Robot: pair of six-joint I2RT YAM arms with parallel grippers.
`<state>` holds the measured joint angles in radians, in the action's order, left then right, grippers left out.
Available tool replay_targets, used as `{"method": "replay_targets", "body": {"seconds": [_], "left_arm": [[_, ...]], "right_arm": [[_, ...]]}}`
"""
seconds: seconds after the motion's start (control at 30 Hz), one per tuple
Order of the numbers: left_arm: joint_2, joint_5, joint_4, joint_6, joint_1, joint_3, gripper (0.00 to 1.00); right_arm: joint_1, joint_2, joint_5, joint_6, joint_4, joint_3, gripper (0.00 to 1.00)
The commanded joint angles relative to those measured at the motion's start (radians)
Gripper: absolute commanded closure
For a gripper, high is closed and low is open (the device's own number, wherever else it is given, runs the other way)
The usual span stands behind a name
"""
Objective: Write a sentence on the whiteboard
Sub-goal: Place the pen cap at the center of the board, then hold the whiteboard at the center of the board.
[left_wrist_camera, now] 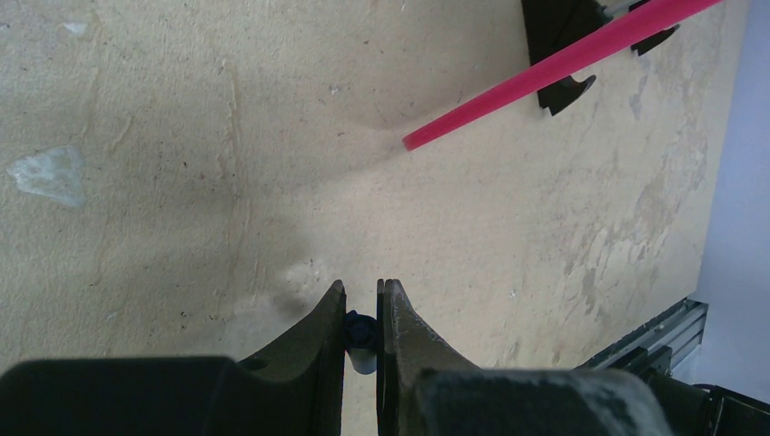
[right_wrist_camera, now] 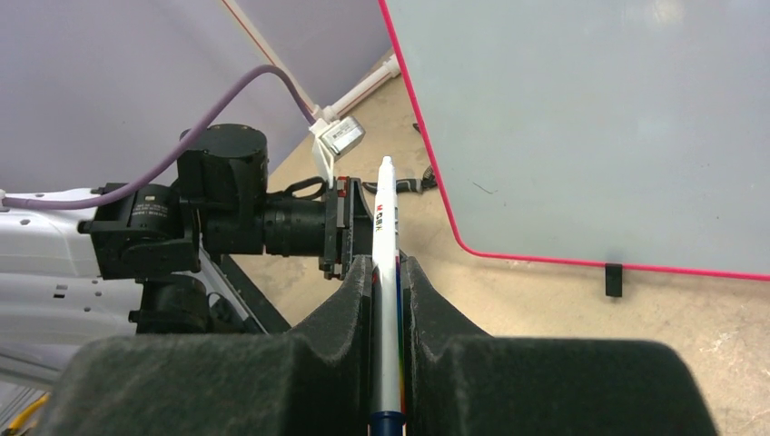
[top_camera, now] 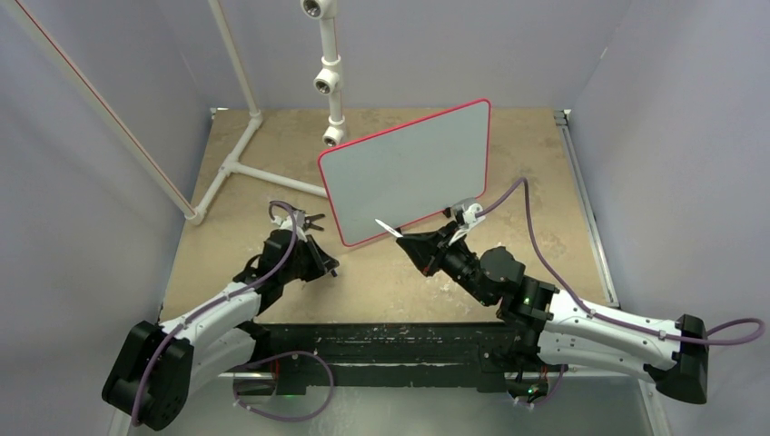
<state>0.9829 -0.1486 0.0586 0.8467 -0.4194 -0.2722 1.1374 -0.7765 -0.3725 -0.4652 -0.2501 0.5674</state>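
The whiteboard (top_camera: 404, 173) stands tilted on the table, red-framed, and no sentence shows on its pale face (right_wrist_camera: 590, 127). My right gripper (top_camera: 409, 238) is just in front of the board's lower edge. It (right_wrist_camera: 388, 263) is shut on a white marker (right_wrist_camera: 386, 227) whose end points up and to the left of the board. My left gripper (top_camera: 329, 266) hangs over the bare table left of the board's lower corner. It (left_wrist_camera: 361, 289) is shut on a small dark blue cap (left_wrist_camera: 362, 331). The red frame (left_wrist_camera: 563, 64) shows at the upper right of the left wrist view.
A white pipe frame (top_camera: 241, 168) lies at the back left, with a pipe stand (top_camera: 331, 82) behind the board. The board's black feet (right_wrist_camera: 614, 280) rest on the tan table (top_camera: 508, 272). A metal rail (top_camera: 586, 209) runs along the table's right edge. Walls close in on three sides.
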Motion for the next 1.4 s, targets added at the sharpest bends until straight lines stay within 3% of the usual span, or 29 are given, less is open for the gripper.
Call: {"method": "replay_targets", "body": {"seconds": [0.0, 0.17, 0.43, 0.6, 0.73, 0.9, 1.0, 1.2, 1.37], "left_arm": [[0.023, 0.009, 0.095, -0.023, -0.009, 0.019, 1.00], [0.069, 0.002, 0.127, -0.022, -0.015, 0.030, 0.94], [0.067, 0.001, 0.119, -0.013, -0.015, 0.023, 0.69], [0.060, 0.006, 0.026, -0.023, -0.013, -0.043, 0.40], [0.003, 0.030, -0.139, -0.087, -0.003, -0.138, 0.17], [-0.057, 0.043, -0.314, -0.198, 0.028, -0.303, 0.14], [-0.071, 0.008, -0.360, -0.277, 0.055, -0.387, 0.13], [-0.049, -0.253, -0.325, -0.403, 0.234, -0.538, 0.13], [0.025, -0.420, -0.275, -0.490, 0.268, -0.628, 0.13]], "right_arm": [[-0.005, 0.003, 0.003, 0.008, -0.010, 0.007, 1.00], [-0.005, -0.026, 0.013, 0.014, -0.023, 0.015, 1.00], [-0.005, -0.042, 0.009, 0.013, -0.030, 0.023, 1.00], [-0.005, -0.025, 0.002, 0.046, -0.004, 0.068, 1.00], [-0.005, -0.013, 0.024, 0.060, 0.007, 0.080, 1.00], [-0.009, 0.019, 0.112, 0.079, -0.070, 0.045, 1.00], [-0.070, 0.029, 0.277, 0.098, -0.140, 0.024, 1.00], [-0.440, 0.021, 0.851, -0.039, -0.362, -0.032, 1.00], [-0.462, -0.025, 0.934, -0.013, -0.365, 0.007, 1.00]]}}
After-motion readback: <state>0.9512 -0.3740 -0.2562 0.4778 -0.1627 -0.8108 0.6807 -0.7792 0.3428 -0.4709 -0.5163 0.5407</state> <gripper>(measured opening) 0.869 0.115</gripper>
